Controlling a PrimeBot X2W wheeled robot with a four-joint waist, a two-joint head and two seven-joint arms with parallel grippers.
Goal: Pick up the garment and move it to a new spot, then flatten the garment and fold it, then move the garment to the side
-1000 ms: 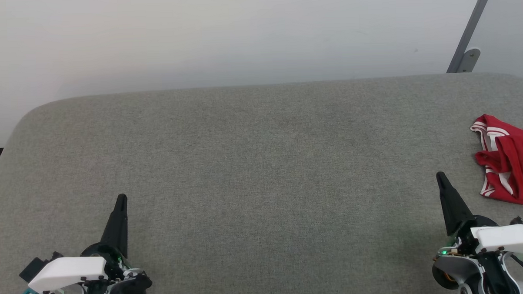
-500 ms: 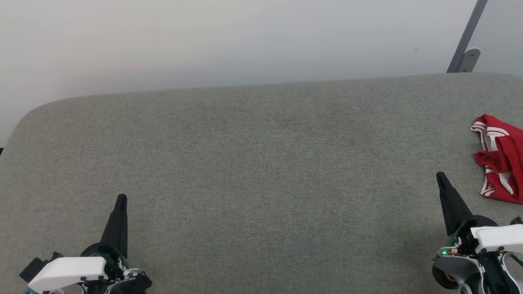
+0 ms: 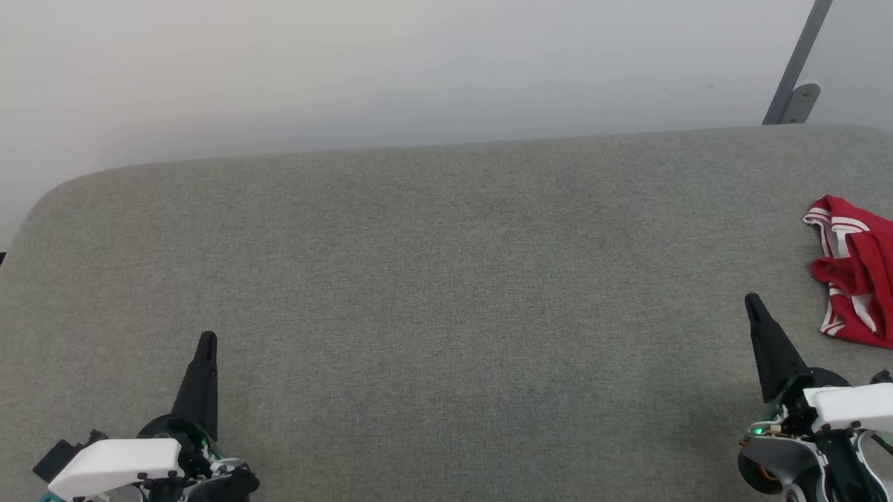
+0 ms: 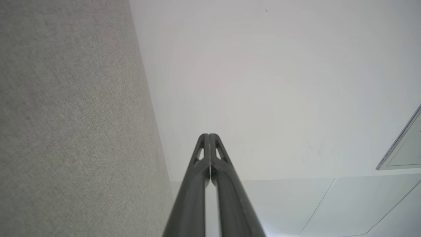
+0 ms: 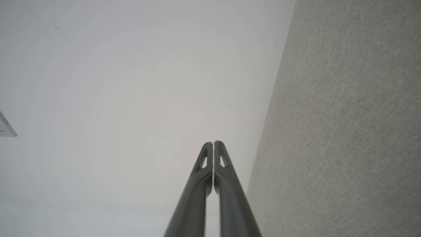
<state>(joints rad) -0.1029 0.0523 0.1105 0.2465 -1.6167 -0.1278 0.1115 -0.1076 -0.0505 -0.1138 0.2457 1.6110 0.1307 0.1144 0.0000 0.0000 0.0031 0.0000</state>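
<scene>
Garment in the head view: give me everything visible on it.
The garment is a red, soft-looking fabric with white-and-red striped trim, bunched in folds rather than flat. It lies on the grey cloth-covered surface at the right side, partly cut off by the picture's edge, so its full shape cannot be told. Nothing grips it; the right pincer, shut, stands apart from it.

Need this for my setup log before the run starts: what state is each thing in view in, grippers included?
garment: crumpled in a heap, lying at the right side of the grey table, unfolded, not held, partly cut off by the picture's edge.
left gripper: shut, empty, over the table's near left.
right gripper: shut, empty, beside the garment but apart from it.
</scene>
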